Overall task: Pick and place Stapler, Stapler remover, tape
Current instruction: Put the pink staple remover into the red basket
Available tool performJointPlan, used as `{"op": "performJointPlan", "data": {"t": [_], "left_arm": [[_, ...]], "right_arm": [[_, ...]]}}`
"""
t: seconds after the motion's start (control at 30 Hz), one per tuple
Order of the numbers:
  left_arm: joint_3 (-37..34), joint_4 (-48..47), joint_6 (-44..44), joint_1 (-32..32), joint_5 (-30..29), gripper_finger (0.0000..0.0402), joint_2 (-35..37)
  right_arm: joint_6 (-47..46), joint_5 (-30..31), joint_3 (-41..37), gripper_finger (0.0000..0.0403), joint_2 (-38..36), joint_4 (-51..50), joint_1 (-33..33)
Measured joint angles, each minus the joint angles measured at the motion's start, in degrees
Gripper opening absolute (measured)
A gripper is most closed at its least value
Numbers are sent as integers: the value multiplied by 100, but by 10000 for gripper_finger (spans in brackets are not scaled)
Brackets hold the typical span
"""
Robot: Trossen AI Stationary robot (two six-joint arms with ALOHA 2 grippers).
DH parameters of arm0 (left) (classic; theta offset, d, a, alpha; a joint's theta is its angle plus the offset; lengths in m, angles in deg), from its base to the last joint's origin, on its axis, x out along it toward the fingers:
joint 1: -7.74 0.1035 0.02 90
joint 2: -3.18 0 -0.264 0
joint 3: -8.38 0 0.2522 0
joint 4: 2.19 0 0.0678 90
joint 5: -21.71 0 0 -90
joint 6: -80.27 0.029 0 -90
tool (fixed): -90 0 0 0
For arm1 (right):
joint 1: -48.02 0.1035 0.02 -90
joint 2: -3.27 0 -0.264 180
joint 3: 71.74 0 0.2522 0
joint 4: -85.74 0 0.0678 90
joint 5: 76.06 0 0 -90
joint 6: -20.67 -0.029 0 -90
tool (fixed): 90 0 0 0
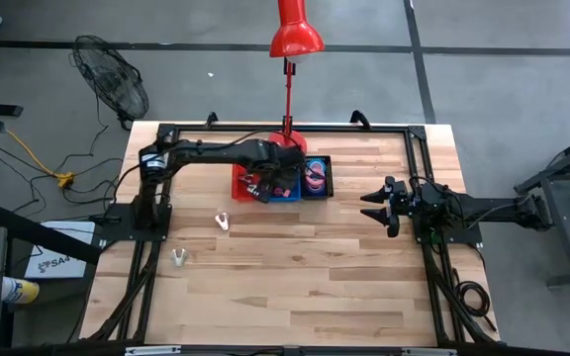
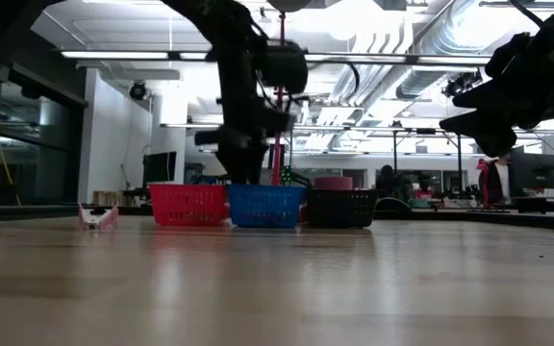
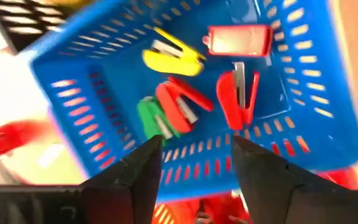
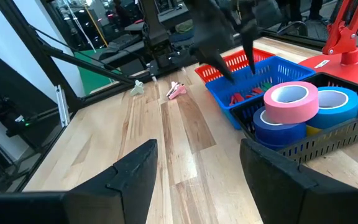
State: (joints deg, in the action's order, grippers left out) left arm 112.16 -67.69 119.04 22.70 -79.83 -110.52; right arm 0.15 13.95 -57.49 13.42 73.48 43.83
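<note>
My left gripper (image 3: pixel 194 155) (image 1: pixel 265 188) hovers open and empty over the blue bin (image 3: pixel 319 93) (image 1: pixel 287 193). In that bin lie several small staplers: yellow (image 3: pixel 173 55), green (image 3: pixel 149 117) and red (image 3: pixel 180 106) (image 3: pixel 237 99). The dark bin (image 4: pixel 334 140) (image 1: pixel 317 178) holds tape rolls: pink (image 4: pixel 291 99), blue (image 4: pixel 337 102) and dark blue (image 4: pixel 278 127). Two staple removers rest on the bare table, a pink one (image 1: pixel 224 220) (image 4: pixel 176 90) and a whitish one (image 1: pixel 178 257) (image 4: pixel 138 87). My right gripper (image 4: pixel 197 155) (image 1: pixel 376 208) waits open above the table's right part.
A red bin (image 1: pixel 243 183) (image 2: pixel 188 204) stands left of the blue bin, all three in a row near the far edge. A red desk lamp (image 1: pixel 295 40) rises behind them. Black frame rails (image 1: pixel 156 247) run along the table's left and right sides. Bare wood (image 1: pixel 295 277) fills the near half.
</note>
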Motion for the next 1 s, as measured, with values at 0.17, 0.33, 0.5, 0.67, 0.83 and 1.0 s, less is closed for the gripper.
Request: {"op": "performJointPlan", "data": {"t": [0.17, 0.33, 0.5, 0.67, 0.83, 1.0], "left_arm": [[7, -458, -693, 0, 1, 188, 459], [7, -1216, -1795, 2, 1, 188, 854], [7, -1942, -2847, -48, 26, 188, 1149], [-291, -2317, -4095, -270, -33, 188, 1614], [-1297, -2381, -5680, -638, 1, 188, 2430], [-2403, -2294, -7431, -1214, 387, 188, 3156]], "right_arm": [[1, 0, -2, 220, -2, 0, 1], [1, 0, -2, 220, 2, 0, 0], [1, 0, -2, 220, 2, 0, -1], [-1, 0, -2, 220, 2, 0, 1], [1, 0, -1, 220, 2, 0, 0], [0, 0, -2, 220, 1, 0, -1]]}}
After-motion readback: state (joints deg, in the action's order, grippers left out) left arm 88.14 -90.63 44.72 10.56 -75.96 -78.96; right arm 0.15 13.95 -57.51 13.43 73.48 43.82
